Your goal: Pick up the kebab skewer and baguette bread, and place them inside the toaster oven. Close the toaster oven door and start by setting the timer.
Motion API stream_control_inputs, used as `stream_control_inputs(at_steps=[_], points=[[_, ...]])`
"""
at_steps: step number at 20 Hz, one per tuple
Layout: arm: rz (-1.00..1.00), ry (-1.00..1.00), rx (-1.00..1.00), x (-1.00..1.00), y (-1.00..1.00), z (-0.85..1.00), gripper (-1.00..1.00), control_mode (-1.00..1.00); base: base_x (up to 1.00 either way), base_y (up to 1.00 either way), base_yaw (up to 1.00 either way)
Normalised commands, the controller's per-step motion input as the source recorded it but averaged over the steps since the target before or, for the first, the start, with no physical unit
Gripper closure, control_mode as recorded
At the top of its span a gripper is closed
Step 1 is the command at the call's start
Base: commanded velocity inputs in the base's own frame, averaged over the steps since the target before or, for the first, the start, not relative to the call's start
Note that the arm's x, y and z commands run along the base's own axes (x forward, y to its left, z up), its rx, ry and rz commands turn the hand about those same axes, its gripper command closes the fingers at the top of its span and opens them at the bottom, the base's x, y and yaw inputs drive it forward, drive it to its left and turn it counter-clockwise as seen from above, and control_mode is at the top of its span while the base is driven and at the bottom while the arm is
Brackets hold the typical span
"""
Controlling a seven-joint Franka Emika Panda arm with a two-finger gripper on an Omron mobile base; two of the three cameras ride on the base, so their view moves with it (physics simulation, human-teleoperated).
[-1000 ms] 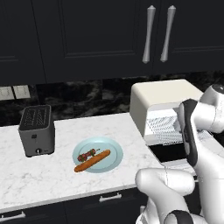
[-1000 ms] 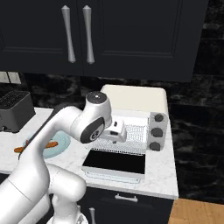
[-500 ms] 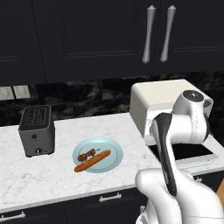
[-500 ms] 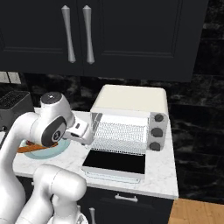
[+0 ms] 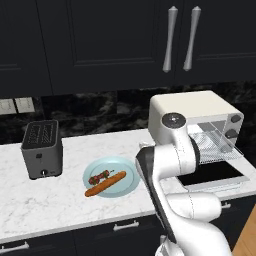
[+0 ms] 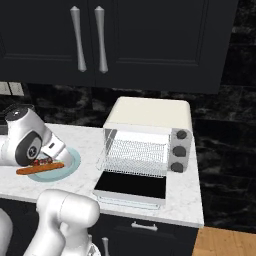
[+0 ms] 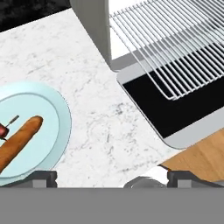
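Two dark fingertips of the claw (image 7: 112, 177) are standing wide apart, empty, hovering over marble just right of the plate (image 7: 61, 131). Beyond them to the left, the baguette bread (image 7: 19, 139) is lying beside the kebab skewer (image 5: 99, 176); probably light and stiff, best pinched mid-length. Farther right, the toaster oven (image 7: 175, 57) is standing open.

- Left base view: behind the arm, to its left, looking forward and down at the counter (image 5: 60, 195), mid-distance.
- Right base view: behind the arm, to its right, facing the toaster oven (image 6: 147, 140) almost head-on.
- Hand view: close above the counter, looking down.
- All three share the plate (image 7: 52, 144), the baguette bread (image 7: 19, 140) and the open toaster oven door (image 7: 175, 109).
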Motion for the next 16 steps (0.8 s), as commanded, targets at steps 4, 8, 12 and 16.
stream_control_inputs(at_steps=[4,8,12,16], points=[[-0.18,0.19,0.05,0.05,0.74,0.0,-1.0,-1.0,0.0,0.0,0.0],[-0.16,0.26,0.09,0.0,0.62,-0.06,-1.0,-1.0,0.0,0.0,0.0],[-0.23,0.27,0.18,0.0,0.45,-0.26,-1.0,-1.0,0.0,0.0,0.0],[-0.24,0.17,0.12,0.09,0.39,-0.37,-1.0,-1.0,0.0,0.0,0.0]])
